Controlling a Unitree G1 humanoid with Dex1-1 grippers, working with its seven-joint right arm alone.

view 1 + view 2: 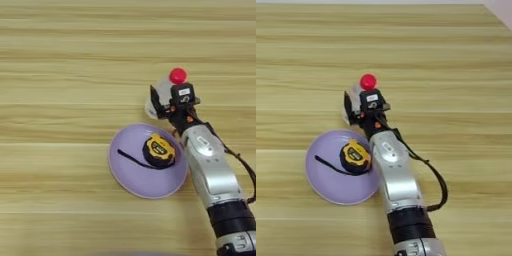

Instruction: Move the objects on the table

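Note:
A small clear bottle with a red cap (177, 76) is held up just beyond the round lilac plate (130, 172), its body between the two black fingers of my right gripper (164, 97), which is shut on it. A yellow-black tape measure (159, 150) lies on the plate's right half with its black strap trailing left. My silver forearm (207, 160) runs from the bottom right up along the plate's right rim and overlaps it. The right eye view shows the same: cap (368, 81), gripper (357, 107), tape measure (356, 156), plate (326, 175).
The light-wood table (60, 75) stretches wide to the left and far side. A black cable (436, 180) loops off the forearm's right side.

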